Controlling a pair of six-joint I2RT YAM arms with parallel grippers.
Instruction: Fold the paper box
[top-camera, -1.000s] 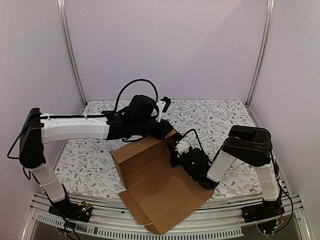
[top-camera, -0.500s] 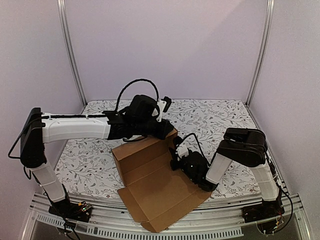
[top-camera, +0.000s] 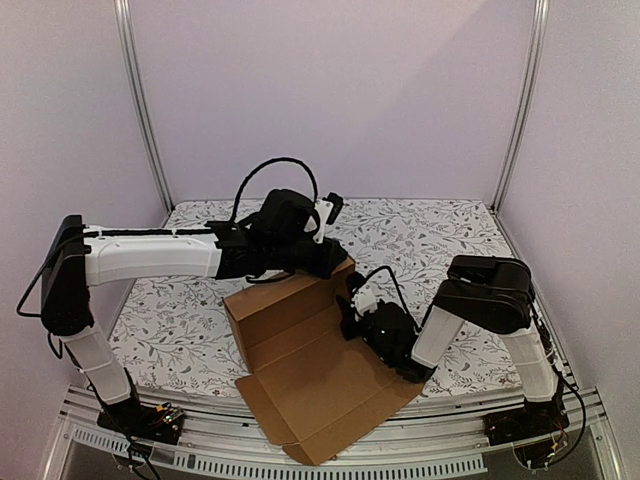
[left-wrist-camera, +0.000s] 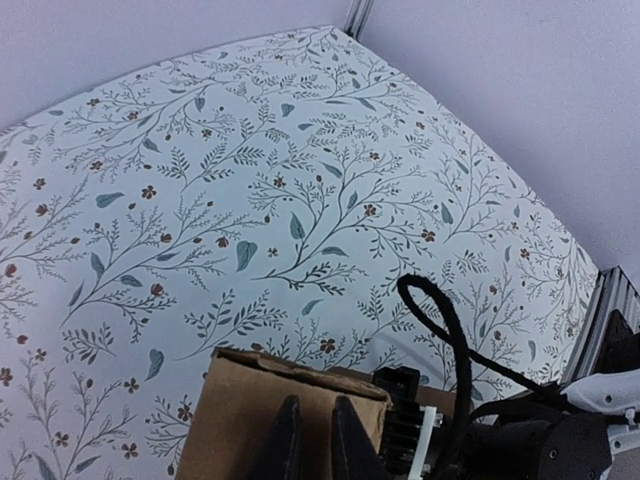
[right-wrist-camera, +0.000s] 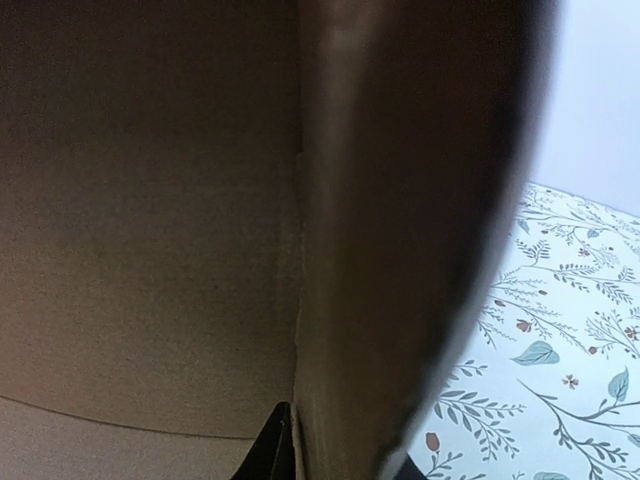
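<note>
The paper box (top-camera: 310, 370) is a brown cardboard sheet lying near the table's front edge, with its back panel and right side flap raised. My left gripper (top-camera: 335, 262) is at the upper right corner of the raised back panel. In the left wrist view the fingers (left-wrist-camera: 290, 440) stand almost together against the panel's face (left-wrist-camera: 240, 410). My right gripper (top-camera: 350, 318) is low at the box's right side. In the right wrist view it (right-wrist-camera: 335, 455) is slightly open around the upright side flap (right-wrist-camera: 380, 250), one finger (right-wrist-camera: 272, 450) inside the box.
The table has a white floral cloth (top-camera: 440, 240). Metal frame posts (top-camera: 140, 100) stand at the back corners, with plain walls behind. The front rail (top-camera: 400, 465) runs under the box's overhanging near edge. The right arm's black cable (left-wrist-camera: 450, 320) loops beside the panel.
The right arm has shifted a little to the left and the box's near edge has drawn slightly inward. The left arm has hardly moved.
</note>
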